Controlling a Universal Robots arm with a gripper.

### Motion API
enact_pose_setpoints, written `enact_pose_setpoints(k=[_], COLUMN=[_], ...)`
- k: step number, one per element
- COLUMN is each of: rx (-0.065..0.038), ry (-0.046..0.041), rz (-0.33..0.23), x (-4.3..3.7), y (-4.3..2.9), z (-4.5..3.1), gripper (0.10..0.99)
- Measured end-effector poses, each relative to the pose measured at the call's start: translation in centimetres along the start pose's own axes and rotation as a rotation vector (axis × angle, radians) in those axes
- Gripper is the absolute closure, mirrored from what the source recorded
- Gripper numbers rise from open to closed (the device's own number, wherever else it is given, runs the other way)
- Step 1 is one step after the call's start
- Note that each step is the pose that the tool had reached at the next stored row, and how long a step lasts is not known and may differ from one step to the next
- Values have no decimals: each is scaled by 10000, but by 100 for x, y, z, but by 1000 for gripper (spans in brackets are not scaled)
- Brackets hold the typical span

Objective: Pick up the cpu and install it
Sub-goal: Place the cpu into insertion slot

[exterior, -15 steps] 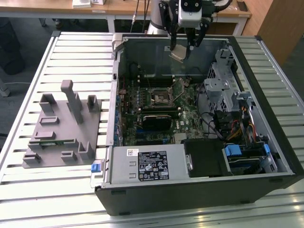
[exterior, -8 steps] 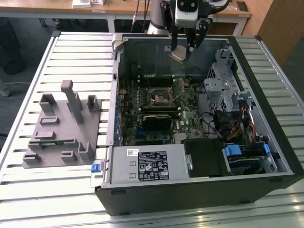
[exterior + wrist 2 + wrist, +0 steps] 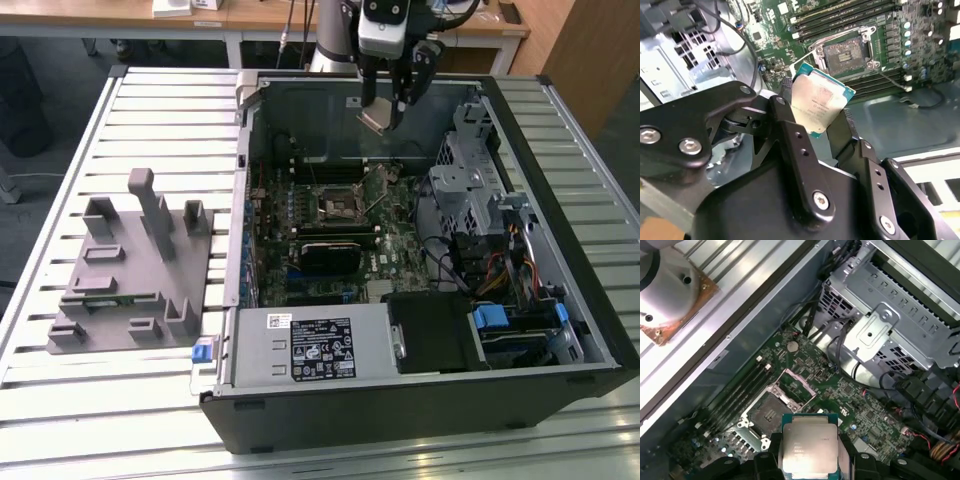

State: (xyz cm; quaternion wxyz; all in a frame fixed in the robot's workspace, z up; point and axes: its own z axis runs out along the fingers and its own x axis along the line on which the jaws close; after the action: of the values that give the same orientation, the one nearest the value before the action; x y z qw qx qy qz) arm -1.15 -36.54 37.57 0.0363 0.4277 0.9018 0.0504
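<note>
While I am hovering over the open computer case, my pincer is clamping the cpu by its edges; both wrist views are showing the board's socket, seemingly empty.

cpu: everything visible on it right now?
The cpu is a small flat square chip with a pale silver metal top, faint print and a thin green edge. It is tilted, pinched at two opposite edges between the black fingers of the hand, in the air above the motherboard and apart from the open socket.
</note>
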Motion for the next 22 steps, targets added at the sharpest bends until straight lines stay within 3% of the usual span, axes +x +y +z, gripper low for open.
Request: enact_pose_setpoints(k=[22], rx=[99], ry=[-428], rz=[3240], x=[1], y=[-3], z=[25], gripper=[557])
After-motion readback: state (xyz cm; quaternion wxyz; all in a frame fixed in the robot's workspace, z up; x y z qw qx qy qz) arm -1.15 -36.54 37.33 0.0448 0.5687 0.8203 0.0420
